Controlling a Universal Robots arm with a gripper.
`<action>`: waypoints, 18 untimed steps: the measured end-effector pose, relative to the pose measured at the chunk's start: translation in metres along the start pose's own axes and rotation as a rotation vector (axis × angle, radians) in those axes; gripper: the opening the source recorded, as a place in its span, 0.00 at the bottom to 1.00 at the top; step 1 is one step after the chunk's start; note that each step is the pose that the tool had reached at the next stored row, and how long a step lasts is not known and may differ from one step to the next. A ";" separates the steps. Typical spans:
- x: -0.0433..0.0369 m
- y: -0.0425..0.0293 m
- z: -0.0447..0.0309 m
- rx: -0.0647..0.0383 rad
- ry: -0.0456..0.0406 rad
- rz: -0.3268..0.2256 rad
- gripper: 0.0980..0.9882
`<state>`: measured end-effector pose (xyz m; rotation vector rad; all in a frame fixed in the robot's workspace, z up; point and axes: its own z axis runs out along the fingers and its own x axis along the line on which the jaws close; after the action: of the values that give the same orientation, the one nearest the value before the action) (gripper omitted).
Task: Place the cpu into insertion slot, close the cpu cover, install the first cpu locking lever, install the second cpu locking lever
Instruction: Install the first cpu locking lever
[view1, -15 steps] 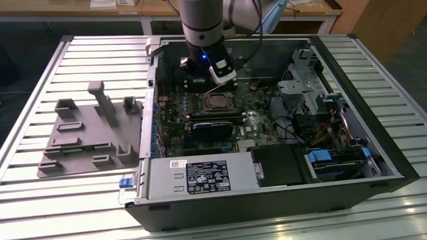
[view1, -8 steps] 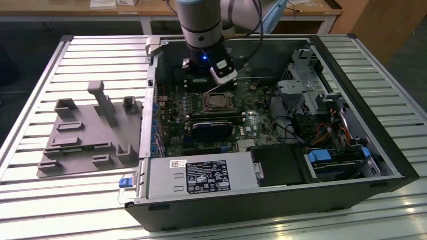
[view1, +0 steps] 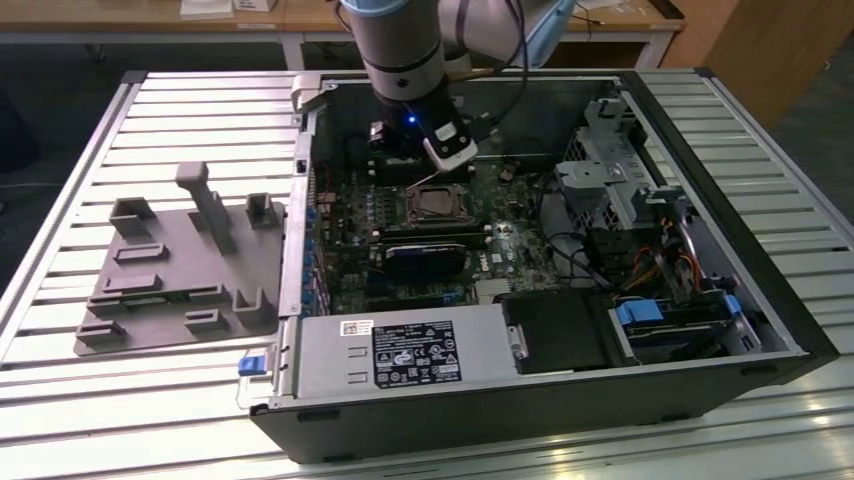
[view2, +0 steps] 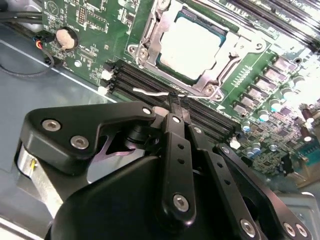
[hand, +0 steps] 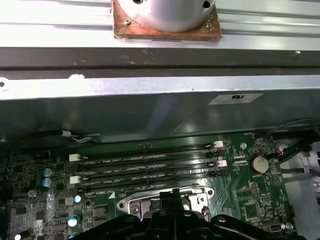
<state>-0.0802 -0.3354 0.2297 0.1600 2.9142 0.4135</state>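
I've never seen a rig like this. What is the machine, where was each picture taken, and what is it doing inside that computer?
It is one robot arm with a claw, reaching into an open computer case on a slatted metal table. The exterior view comes from a camera standing off the arm; both wrist views come from cameras riding near the claw. A grey moulded tray lies at the exterior view's left. In the second wrist view the cpu sits in the insertion slot, with the cpu cover apparently down around it. The claw looks shut, its tips by a thin wire lever beside the slot; whether it grips that lever is unclear.
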 end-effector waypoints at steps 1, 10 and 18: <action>-0.0002 -0.0001 0.0008 0.000 -0.0001 0.000 0.01; -0.0035 0.0036 0.0059 0.007 -0.0064 0.019 0.01; -0.0050 0.0062 0.0095 0.028 -0.0198 0.056 0.01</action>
<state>-0.0729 -0.3277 0.2234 0.2491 2.9026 0.3778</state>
